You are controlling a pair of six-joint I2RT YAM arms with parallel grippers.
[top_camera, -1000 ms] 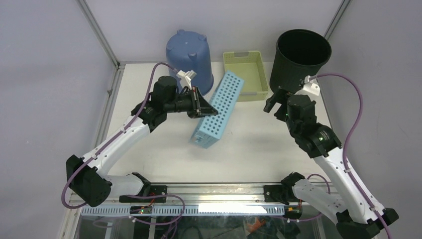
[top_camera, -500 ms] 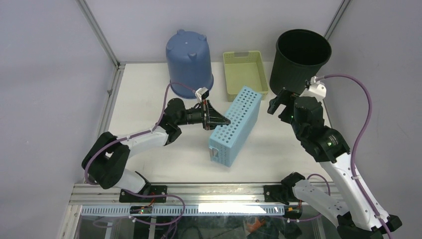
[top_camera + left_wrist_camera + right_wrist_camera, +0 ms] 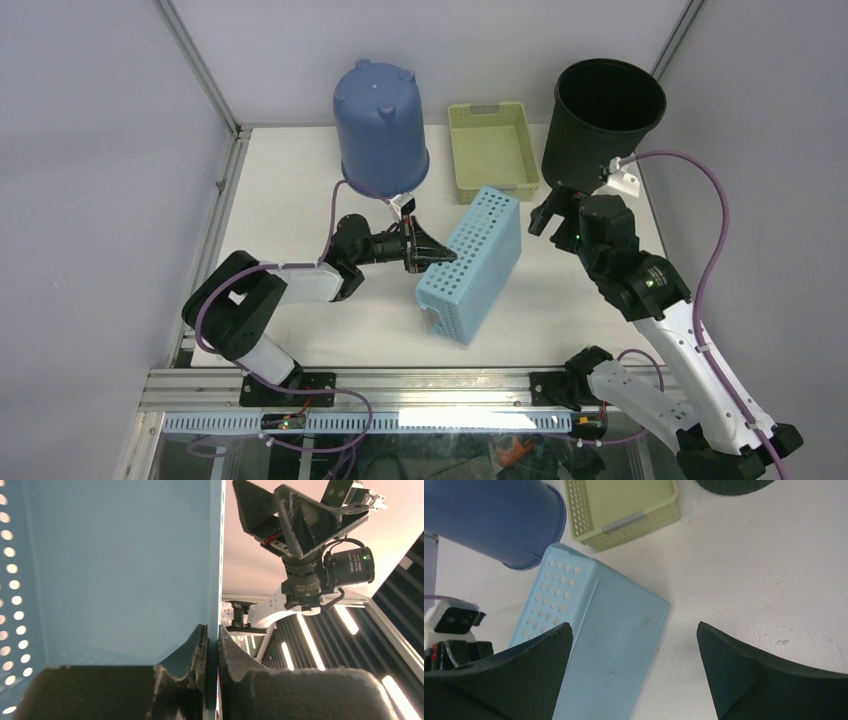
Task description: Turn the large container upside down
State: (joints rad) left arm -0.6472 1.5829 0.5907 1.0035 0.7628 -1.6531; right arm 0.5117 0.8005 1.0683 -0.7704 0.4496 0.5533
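The large container is a light blue perforated basket at the table's middle. It is tilted, with its flat bottom facing up and to the right and its open side toward my left arm. My left gripper is shut on the basket's left wall; in the left wrist view both pads pinch the thin wall edge at the gripper, with the basket's inside on the left. My right gripper is open and empty, above and to the right of the basket. In the right wrist view, the gripper looks down on the basket's bottom.
An upturned dark blue bucket stands at the back, just behind the left gripper. A yellow-green tray sits behind the basket. A black pot stands upright at the back right, close to the right gripper. The table's front edge lies near the basket's lower end.
The left arm has come down a little and tipped the basket, turning its bottom upward. The right gripper has shifted only slightly.
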